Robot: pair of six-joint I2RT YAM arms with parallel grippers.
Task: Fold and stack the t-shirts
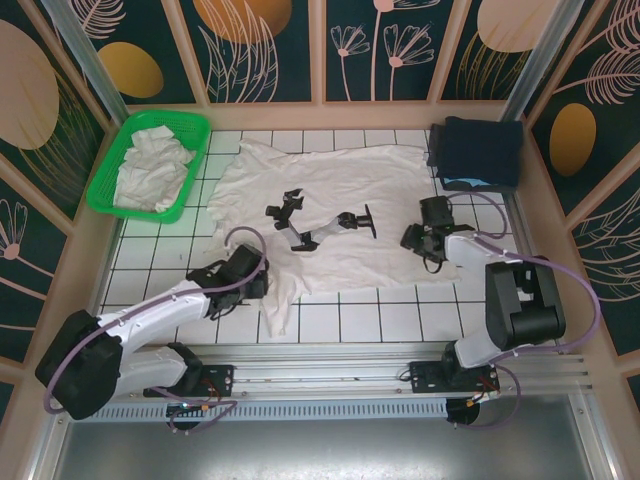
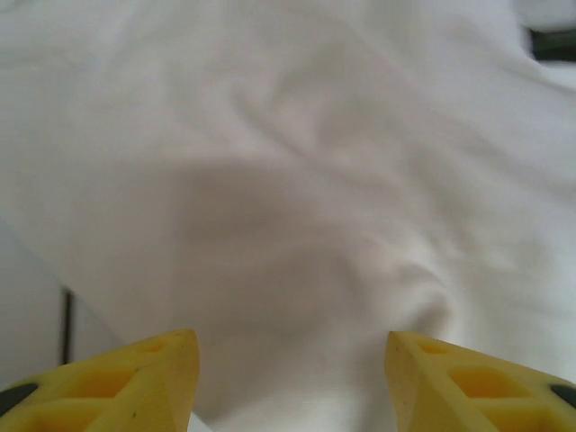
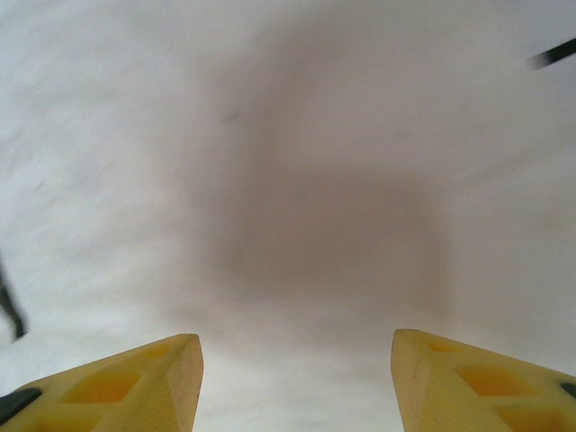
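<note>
Shirt lies spread mid-table, black print facing up. Mostly flat, but lower-L corner trails as a rumpled tongue toward near edge. Judged: laid out for folding, no fold made yet.

L gripper sits low over that rumpled corner. Wrist view: yellow fingers apart, wrinkled cloth under the gap, nothing pinched.

R gripper is at shirt's R edge. Its fingers are apart too, over smooth cloth, empty.

Judged: one arm per side so opposite edges can be picked up together. L side prob needs flattening first.

More shirts lie crumpled in green basket, far L, just beside spread shirt. Prob the waiting pile. Dark folded cloth in far R corner; role can't tell.

Surface: white-tile table w/ dark grout, so white cloth shows edges poorly. Room: boxed in by dark floral panels. Metal rail at near edge holds arm bases.
</note>
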